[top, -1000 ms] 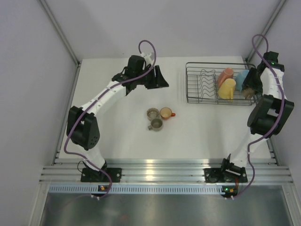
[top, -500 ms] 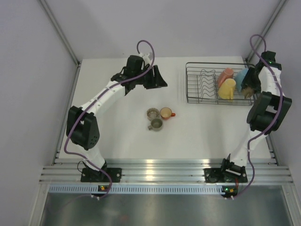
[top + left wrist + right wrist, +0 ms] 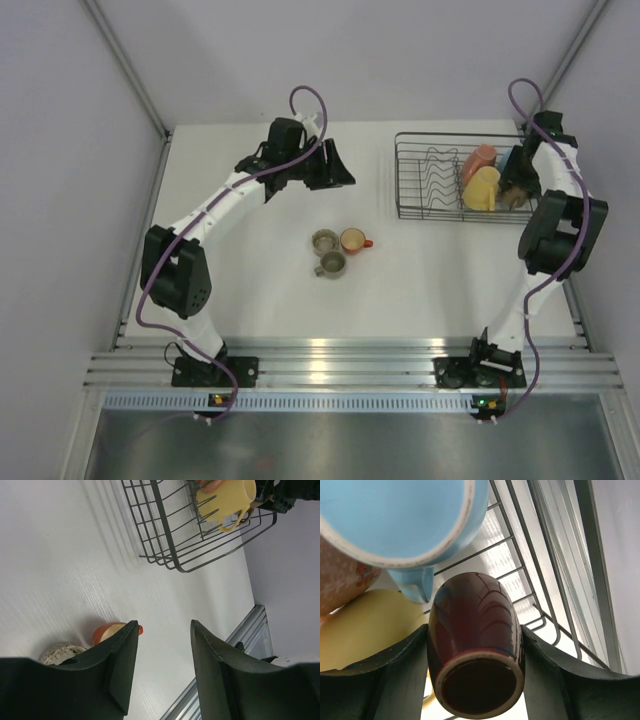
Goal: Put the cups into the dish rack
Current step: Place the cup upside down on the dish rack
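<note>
My right gripper [image 3: 474, 632] is shut on the dark brown cup [image 3: 475, 640], fingers on both its sides, held over the right end of the black wire dish rack [image 3: 425, 175]. In the top view the right gripper [image 3: 517, 182] is inside that end. The light blue cup [image 3: 395, 515], yellow cup [image 3: 483, 188] and pink-salmon cup [image 3: 478, 158] lie in the rack. Two grey-olive cups [image 3: 324, 240] [image 3: 332, 264] and the small orange cup [image 3: 352, 240] stand mid-table. My left gripper [image 3: 335, 165] is open and empty, above the table behind them.
The left wrist view shows the orange cup [image 3: 107, 631] and a grey-olive cup [image 3: 55, 652] beside its left finger, and the rack [image 3: 165, 535] farther off. Grey walls close in on three sides. An aluminium rail [image 3: 340, 360] runs along the near edge.
My right wrist has moved down and slightly left over the rack, carrying the dark brown cup farther in beside the blue cup. The left arm and the table cups have not moved.
</note>
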Motion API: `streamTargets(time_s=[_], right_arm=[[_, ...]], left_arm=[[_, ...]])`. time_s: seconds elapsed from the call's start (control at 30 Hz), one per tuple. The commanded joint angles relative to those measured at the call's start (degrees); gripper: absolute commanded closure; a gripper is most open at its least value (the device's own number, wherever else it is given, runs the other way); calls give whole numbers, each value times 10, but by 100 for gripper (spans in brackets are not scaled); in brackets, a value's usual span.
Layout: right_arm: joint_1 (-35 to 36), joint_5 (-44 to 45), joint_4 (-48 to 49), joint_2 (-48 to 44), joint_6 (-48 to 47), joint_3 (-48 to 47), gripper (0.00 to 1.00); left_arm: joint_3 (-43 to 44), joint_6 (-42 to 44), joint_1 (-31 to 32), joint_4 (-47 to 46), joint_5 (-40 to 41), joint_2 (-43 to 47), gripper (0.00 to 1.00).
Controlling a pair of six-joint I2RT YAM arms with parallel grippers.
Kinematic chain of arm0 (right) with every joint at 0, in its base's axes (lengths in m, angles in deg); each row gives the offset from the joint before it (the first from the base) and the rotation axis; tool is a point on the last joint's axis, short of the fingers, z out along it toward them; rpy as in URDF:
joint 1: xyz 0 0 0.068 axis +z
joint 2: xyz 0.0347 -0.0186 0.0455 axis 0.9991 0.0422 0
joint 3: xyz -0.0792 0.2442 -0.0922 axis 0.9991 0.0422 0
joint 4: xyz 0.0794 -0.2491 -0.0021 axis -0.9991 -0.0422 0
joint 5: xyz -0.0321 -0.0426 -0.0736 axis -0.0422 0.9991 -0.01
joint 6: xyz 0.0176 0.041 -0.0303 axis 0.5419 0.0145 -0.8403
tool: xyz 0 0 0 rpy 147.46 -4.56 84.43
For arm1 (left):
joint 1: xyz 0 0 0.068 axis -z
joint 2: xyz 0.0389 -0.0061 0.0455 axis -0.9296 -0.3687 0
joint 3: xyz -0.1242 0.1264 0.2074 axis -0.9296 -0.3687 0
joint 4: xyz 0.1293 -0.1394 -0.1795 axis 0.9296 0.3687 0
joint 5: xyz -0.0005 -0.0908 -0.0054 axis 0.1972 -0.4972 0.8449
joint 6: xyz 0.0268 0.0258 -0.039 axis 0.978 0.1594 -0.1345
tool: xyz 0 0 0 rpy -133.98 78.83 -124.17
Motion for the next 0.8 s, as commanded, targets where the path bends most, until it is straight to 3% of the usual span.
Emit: streamTargets(time_s=[0.0,0.5,0.63,0.77], right_arm=[[7,26,47,-20,5,19,100],[6,24,80,-20,9,69,100],[7,22,83,-20,12,74,69],[7,21,86,-28,12,81,51]], left_arm=[[-3,-2,-2,-13,-10,34,49],[-11,-6,-2,-14,-10,47,49],[-16,-4,-2,-13,-4,53,48],[-19,-3,-2,-13,-1,57,48]])
